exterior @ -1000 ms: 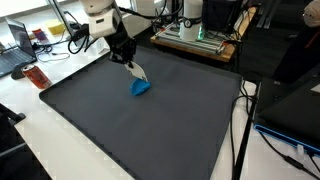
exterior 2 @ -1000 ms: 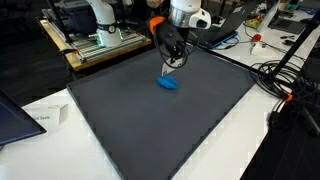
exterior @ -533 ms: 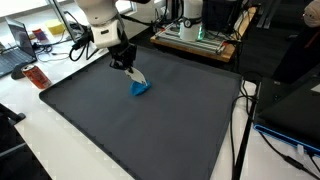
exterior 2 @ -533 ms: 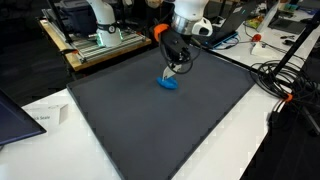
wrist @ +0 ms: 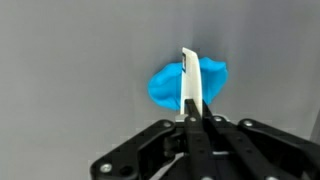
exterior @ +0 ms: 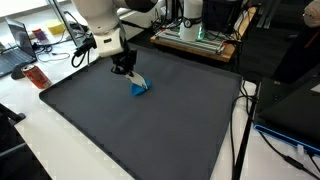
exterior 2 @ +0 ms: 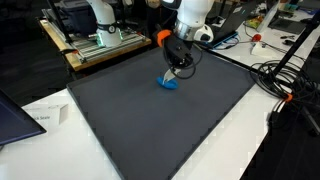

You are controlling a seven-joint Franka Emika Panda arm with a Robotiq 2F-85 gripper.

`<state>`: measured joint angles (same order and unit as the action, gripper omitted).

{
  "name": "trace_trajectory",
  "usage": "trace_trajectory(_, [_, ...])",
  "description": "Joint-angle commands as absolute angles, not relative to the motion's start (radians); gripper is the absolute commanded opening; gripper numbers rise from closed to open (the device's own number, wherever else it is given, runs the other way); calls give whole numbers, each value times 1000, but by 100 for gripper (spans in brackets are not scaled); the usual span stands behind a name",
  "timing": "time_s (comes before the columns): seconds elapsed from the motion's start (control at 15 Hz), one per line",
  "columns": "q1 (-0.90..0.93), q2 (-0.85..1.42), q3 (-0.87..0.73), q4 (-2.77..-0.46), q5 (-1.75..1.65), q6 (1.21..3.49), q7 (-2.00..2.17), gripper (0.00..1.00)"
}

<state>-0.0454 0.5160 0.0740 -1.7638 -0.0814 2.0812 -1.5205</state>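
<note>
A small blue lump [exterior: 141,90] [exterior 2: 170,84] lies on the dark grey mat [exterior: 150,130] [exterior 2: 150,130], toward its far side. My gripper [exterior: 127,71] [exterior 2: 177,68] [wrist: 193,121] is shut on a thin white flat stick [exterior: 138,80] [wrist: 190,85]. The stick slants down from the jaws, and its far end rests on or against the blue lump [wrist: 168,85]. In the wrist view the stick stands edge-on across the middle of the lump and hides part of it.
A red can [exterior: 37,76] and a laptop [exterior: 15,50] sit beyond one edge of the mat. Lab equipment [exterior: 195,35] stands behind it. Cables [exterior 2: 275,75] run on the white table, and a paper [exterior 2: 40,118] lies near a corner.
The arm has come lower over the last second, so the gripper and stick are lower over the blue lump. The lump has stayed about where it was.
</note>
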Motion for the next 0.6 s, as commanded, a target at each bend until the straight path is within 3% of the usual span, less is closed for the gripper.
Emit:
trace_trajectory(0.0, [-41, 547, 76, -1734, -111, 2081, -1526, 1])
trace_trajectory(0.53, [-40, 589, 75, -1718, -121, 2090, -1518, 1])
